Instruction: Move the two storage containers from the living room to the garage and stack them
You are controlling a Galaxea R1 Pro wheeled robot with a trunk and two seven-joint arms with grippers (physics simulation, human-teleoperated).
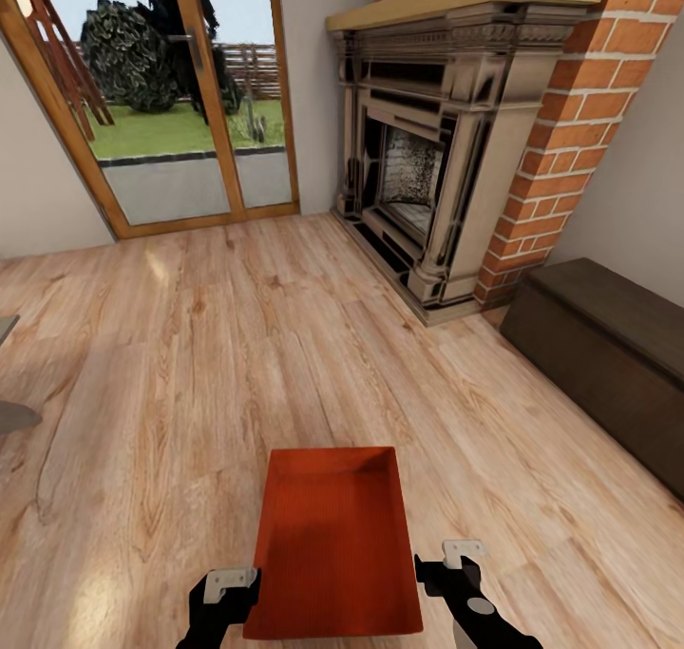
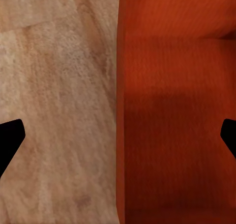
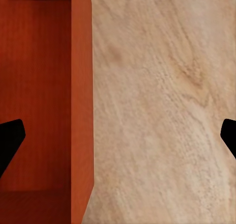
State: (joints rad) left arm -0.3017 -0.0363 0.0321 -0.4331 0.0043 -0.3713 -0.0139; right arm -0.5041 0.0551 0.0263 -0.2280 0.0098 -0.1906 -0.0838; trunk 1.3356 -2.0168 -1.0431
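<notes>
Your left tool (image 1: 231, 584) and right tool (image 1: 463, 552) both gape wide, each straddling a side wall of the orange bin (image 1: 334, 544), fireplace (image 1: 432, 155) at 1 o'clock

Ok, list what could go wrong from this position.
Both claws look open, each straddling a side wall of the storage container: left claw, right claw. Closing unevenly could twist or tip the bin. Thin walls may slip in the grip. Turning toward the fireplace risks a bump.

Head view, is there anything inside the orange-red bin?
No, the orange-red bin shows just its bare ribbed bottom and walls.
</notes>
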